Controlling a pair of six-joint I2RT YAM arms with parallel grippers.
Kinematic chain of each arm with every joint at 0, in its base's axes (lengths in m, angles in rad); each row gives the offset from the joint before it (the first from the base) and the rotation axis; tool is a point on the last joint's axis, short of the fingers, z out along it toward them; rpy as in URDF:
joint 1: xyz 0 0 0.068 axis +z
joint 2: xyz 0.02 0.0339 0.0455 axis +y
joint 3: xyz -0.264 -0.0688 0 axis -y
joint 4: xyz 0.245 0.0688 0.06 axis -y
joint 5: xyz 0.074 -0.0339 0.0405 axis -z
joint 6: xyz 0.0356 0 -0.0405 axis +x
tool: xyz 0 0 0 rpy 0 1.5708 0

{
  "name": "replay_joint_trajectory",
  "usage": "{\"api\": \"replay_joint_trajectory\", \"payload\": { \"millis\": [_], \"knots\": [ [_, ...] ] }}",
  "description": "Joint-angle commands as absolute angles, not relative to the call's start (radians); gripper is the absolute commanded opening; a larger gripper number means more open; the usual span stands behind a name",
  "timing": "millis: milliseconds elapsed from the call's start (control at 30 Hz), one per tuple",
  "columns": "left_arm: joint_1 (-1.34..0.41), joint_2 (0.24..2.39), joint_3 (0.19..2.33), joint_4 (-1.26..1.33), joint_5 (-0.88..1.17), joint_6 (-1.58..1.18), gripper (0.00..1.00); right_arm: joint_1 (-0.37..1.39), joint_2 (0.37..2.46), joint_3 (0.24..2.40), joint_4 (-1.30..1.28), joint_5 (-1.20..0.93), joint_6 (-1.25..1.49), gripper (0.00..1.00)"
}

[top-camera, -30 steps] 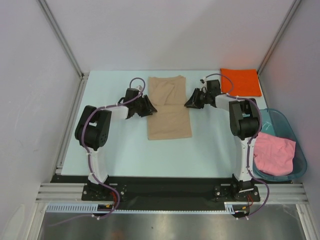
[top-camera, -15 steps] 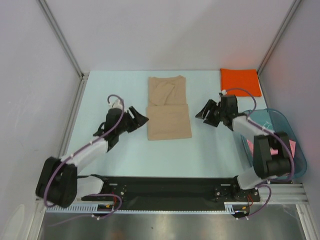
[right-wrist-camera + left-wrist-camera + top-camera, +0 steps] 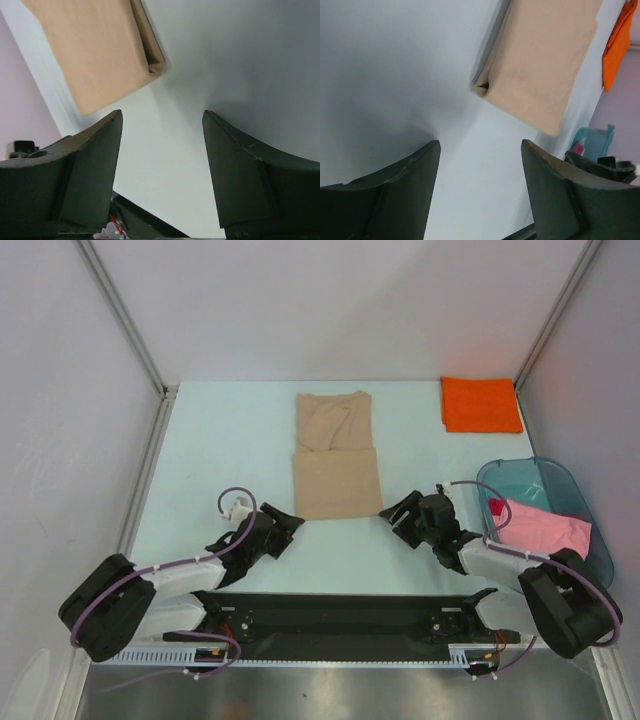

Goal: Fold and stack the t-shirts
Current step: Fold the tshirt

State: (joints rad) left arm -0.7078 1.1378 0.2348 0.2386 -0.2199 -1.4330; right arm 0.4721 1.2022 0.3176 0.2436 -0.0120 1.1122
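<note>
A tan t-shirt lies partly folded in the table's middle, its near half doubled over; it also shows in the left wrist view and the right wrist view. A folded orange t-shirt lies at the far right corner and shows in the left wrist view. A pink t-shirt sits in the teal tub. My left gripper is open and empty, low, just off the tan shirt's near left corner. My right gripper is open and empty, off its near right corner.
The black base rail runs along the near edge. Grey walls with metal posts enclose the table on three sides. The tub stands at the right edge beside my right arm.
Both arms have drawn back from the sides of the tan shirt towards the near edge. The shirt's near half now lies folded over and at rest.
</note>
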Motion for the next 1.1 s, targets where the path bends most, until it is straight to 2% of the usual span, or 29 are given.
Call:
{"api": "replay_joint_trajectory", "payload": {
  "millis": [0,300,1067],
  "knots": [
    [-0.715,1.192,0.244,0.333,-0.305,-1.557,0.7,0.52,1.248,0.308,0.432,0.179,1.239,0.7],
    [-0.719,1.348,0.296,0.29,-0.29,-1.709,0.57,0.549,1.385,0.287,0.537,0.241,1.348,0.57],
    [-0.643,1.453,0.301,0.336,-0.308,-1.706,0.42,0.6,1.509,0.302,0.54,0.213,1.42,0.51]
  ]
}}
